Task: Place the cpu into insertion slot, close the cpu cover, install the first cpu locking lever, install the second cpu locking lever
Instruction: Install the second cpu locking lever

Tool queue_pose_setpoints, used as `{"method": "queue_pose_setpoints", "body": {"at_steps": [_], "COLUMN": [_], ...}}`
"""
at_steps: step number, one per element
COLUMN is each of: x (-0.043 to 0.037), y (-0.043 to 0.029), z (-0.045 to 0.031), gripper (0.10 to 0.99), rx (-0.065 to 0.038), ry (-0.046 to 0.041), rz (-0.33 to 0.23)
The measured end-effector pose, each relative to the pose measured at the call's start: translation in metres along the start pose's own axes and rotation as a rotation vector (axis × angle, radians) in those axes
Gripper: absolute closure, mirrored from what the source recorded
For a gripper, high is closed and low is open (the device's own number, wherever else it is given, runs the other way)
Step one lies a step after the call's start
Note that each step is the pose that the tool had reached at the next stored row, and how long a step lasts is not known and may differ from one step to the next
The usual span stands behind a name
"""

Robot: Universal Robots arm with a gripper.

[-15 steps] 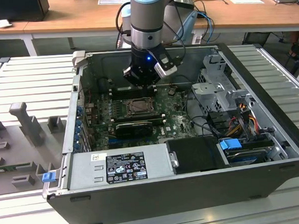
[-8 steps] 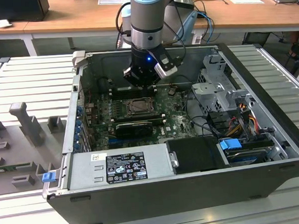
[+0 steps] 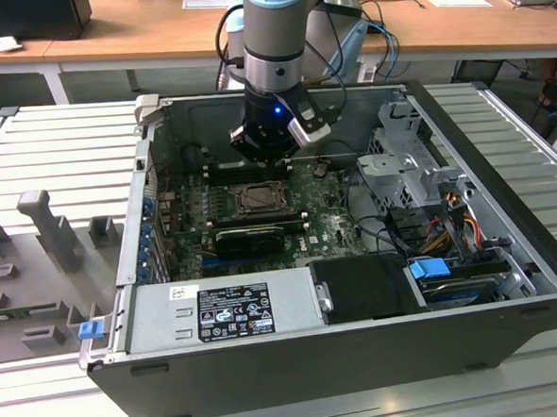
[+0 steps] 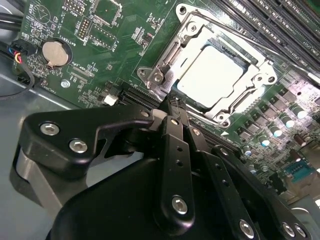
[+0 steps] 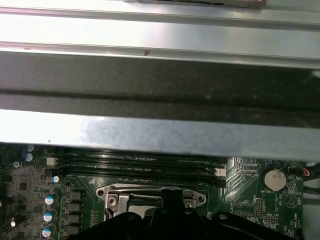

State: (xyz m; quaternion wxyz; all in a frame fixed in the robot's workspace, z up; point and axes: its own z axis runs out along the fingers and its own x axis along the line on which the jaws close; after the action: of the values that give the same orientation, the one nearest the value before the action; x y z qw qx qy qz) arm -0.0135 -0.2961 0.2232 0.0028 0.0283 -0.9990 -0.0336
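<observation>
The gripper (image 4: pixel 172 102), fingers pressed together, hangs in the open case (image 3: pixel 502 148), tips at the back edge of the cover (image 4: pixel 192 35). The cover lies shut over the cpu (image 4: pixel 212 75), which is seated in the slot (image 3: pixel 257 199).

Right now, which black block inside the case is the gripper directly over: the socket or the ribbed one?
The insertion slot, with the gripper right above its cover; the ribbed block lies beside it, nearer the power supply.
</observation>
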Motion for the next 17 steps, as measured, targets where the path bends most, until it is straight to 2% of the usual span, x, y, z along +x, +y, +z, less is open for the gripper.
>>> {"method": "queue_pose_setpoints", "body": {"at_steps": [9, 11, 12, 17], "x": [0.0002, 0.0002, 0.0002, 0.0003], "y": [-0.0024, -0.0018, -0.0013, 0.0002], "z": [-0.0004, -0.0097, -0.0169, -0.0395], "gripper": [0.980, 0.980, 0.980, 0.980], "rx": [0.000, 0.000, 0.000, 0.000], "ry": [0.0001, -0.0001, -0.0001, -0.0001], "rz": [0.000, 0.000, 0.000, 0.000]}}
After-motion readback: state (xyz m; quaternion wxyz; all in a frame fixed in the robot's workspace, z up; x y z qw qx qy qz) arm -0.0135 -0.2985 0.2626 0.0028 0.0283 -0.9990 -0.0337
